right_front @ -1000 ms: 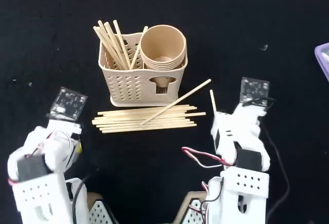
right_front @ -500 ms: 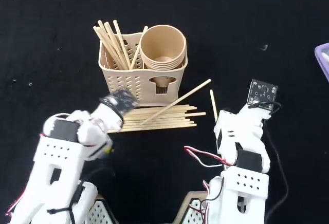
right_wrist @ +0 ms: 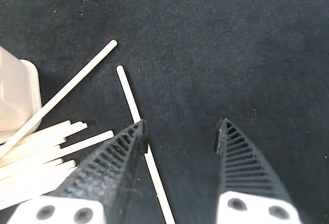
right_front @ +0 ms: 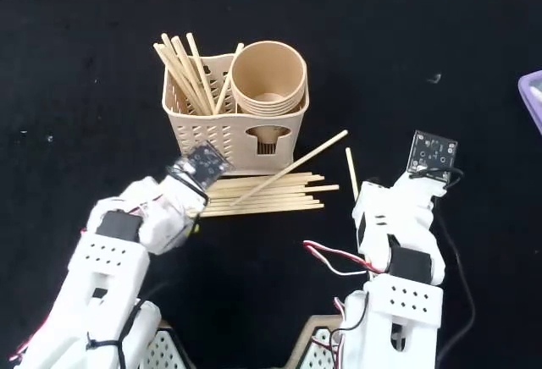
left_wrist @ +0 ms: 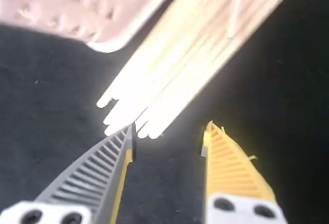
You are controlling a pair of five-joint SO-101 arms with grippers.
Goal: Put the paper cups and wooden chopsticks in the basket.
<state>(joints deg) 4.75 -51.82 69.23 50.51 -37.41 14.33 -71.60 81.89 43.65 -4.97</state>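
The bundle of pale wooden chopsticks (right_front: pixel 262 195) lies flat on the black table (right_front: pixel 474 47) just on the near side of the cream perforated basket (right_front: pixel 222 142), long axis running left to right. The left gripper (left_wrist: pixel 169 131) hangs at the bundle's left end, jaws spread apart and empty, the stick tips just beyond them. The left arm is thus the nearer one, though it seems to meet the sticks end-on rather than across. The right gripper (right_wrist: pixel 180 129), also apart and empty, sits beside a single stray chopstick (right_wrist: pixel 128 91); the stacked brown paper cups (right_front: pixel 268 77) stand in the basket.
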